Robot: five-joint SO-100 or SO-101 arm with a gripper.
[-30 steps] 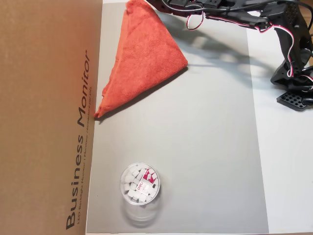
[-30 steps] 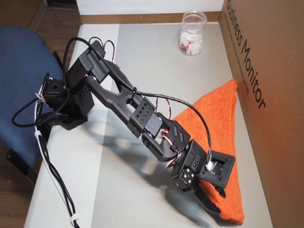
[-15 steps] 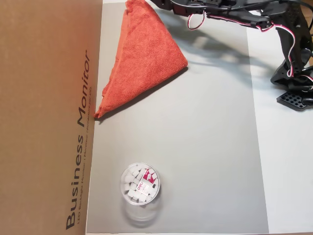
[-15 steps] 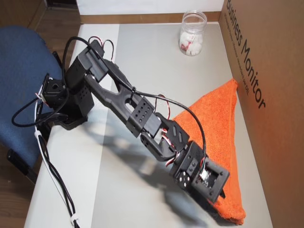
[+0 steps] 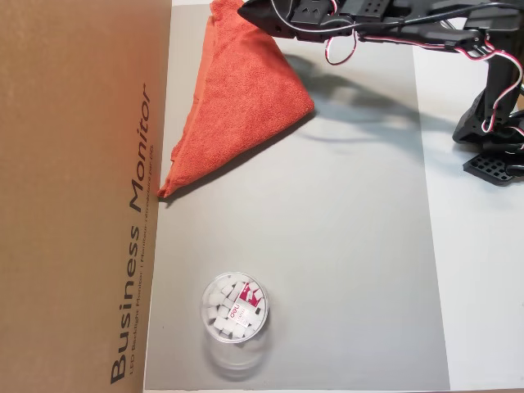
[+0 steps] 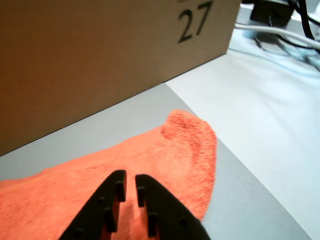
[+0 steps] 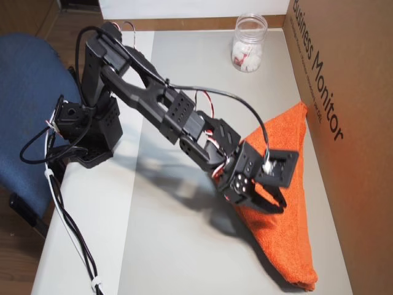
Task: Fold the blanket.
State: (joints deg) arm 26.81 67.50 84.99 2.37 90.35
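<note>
Claw (image 6: pixel 127 185) above folded blanket (image 6: pixel 75 185)

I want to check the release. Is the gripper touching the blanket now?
Apart. The wrist view shows the gripper nearly shut with nothing between its fingers, raised above the blanket; an overhead view shows the gripper lifted, its shadow on the table beside the cloth.
</note>
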